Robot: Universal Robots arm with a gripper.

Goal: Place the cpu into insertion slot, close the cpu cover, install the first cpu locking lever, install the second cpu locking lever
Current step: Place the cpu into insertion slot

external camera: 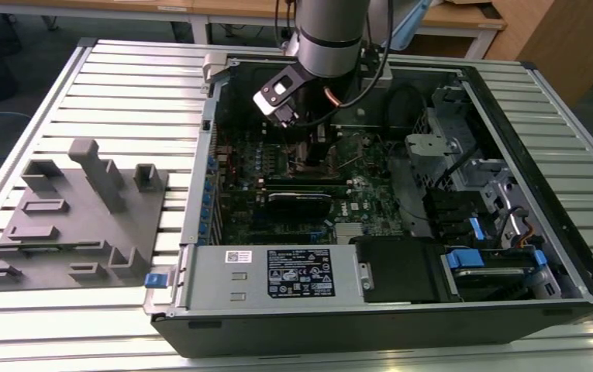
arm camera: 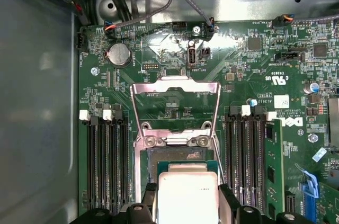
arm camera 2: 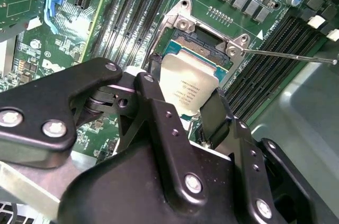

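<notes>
1. Layout, from the exterior view's left. The grey fixture block (external camera: 69, 217) lies on the slatted table (external camera: 131, 70), well apart from the work. Next is the open computer case (external camera: 379, 325). The arm (external camera: 327, 39) stands inside it, above the motherboard (external camera: 275, 201).

2. Pincer state. In the second wrist view the gripper (arm camera 2: 185, 94) is clamped on the cpu (arm camera 2: 188, 89). Its fingers (arm camera 2: 214, 110) bear on two opposite edges, and the metal top faces the camera.

3. Step in hand, as I judge it: placing the cpu into the insertion slot (arm camera 2: 204, 49).
- I would hold the chip level and square its edges to the socket rim.
- I would bring it straight down with no sideways slide, since the contacts beneath probably bend easily.
- I would let go only when the chip lies flat within the rim.

4. Position. The cpu lies between the fingertips, partly over the near side of the slot. The dark far part of the socket is uncovered. I cannot tell whether the chip touches the socket.

5. Clearances. In the first wrist view the cpu cover (arm camera: 175, 86) stands swung open beyond the slot, clear of the chip. In the second wrist view a thin locking lever (arm camera 2: 288, 56) juts outward beside the socket, unlatched.
</notes>
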